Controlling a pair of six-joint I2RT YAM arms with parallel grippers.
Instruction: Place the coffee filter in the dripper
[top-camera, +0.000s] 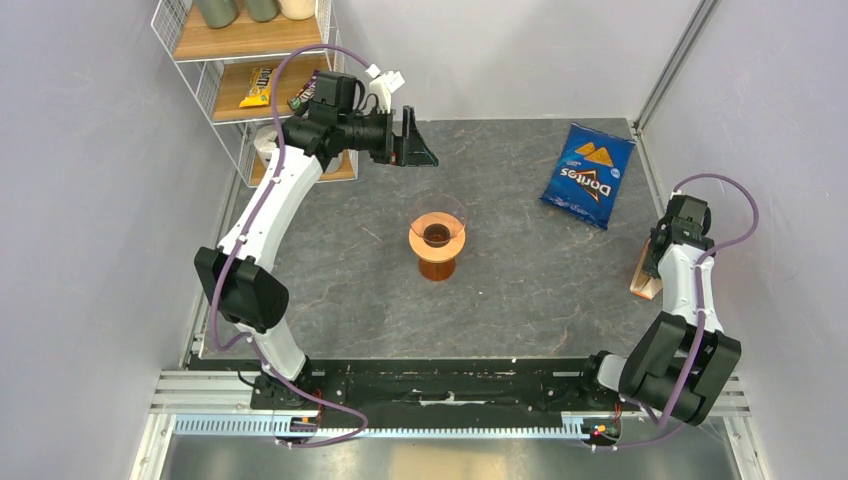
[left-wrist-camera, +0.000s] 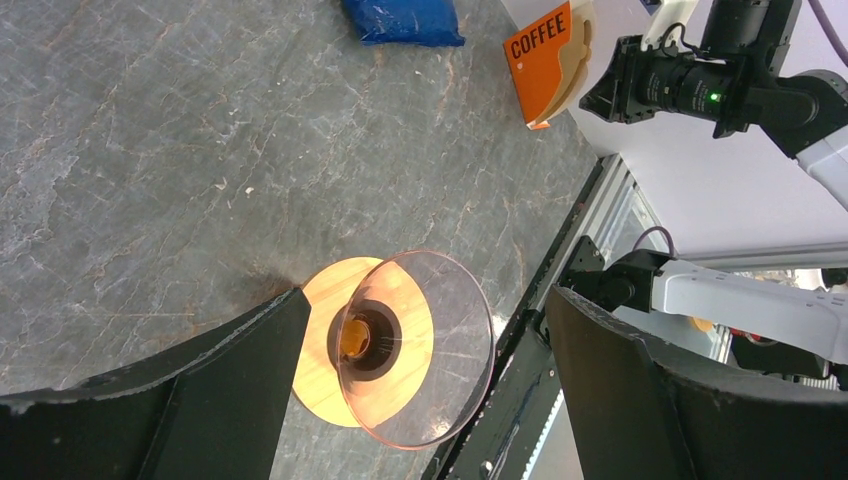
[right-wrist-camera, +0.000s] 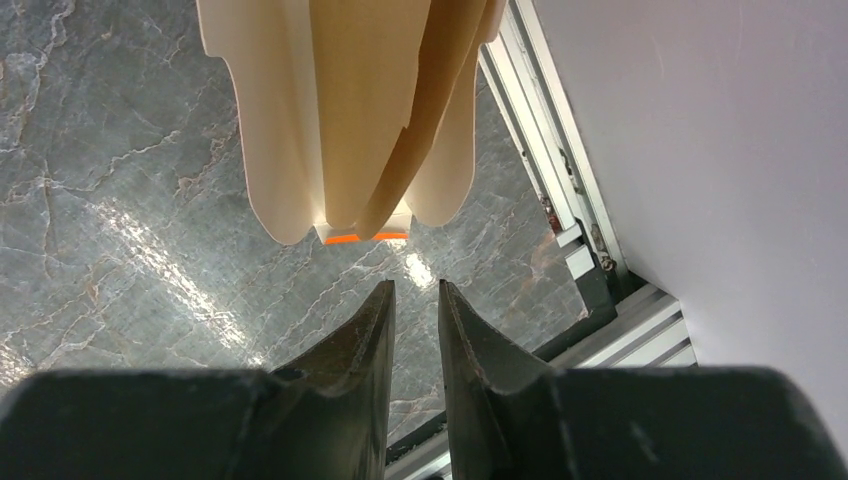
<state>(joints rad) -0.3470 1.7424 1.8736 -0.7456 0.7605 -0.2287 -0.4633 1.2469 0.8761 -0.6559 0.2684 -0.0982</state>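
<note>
**Filters at the right edge, dripper at mid-table**

We saw the dripper (top-camera: 437, 240) standing upright near the middle of the grey stone-patterned table (top-camera: 520, 300), its wide clear cone facing up above a wooden collar with a dark centre hole. The left gripper (top-camera: 415, 140) hung above the table beyond the dripper, well apart from it. In the left wrist view its two black fingers (left-wrist-camera: 230, 390) stood spread wide with nothing between them, and the dripper showed in the gap below.

We found the coffee filter (right-wrist-camera: 340, 110) in a stack of light-brown papers standing in an orange box (left-wrist-camera: 535, 65) marked COFFEE. This box sat at the table's right edge, close to the wall and far from the dripper. The right gripper (right-wrist-camera: 415, 295) pointed at that stack from just beside it. Its fingers (right-wrist-camera: 360, 340) were nearly together, with a narrow slit between the tips. Nothing lay in that slit, and the filter edges sat just ahead of the tips without touching them.

A blue Doritos bag (top-camera: 588, 175) lay flat toward the far right of the table, and a white wire shelf (top-camera: 200, 60) stood in the far left corner.
</note>
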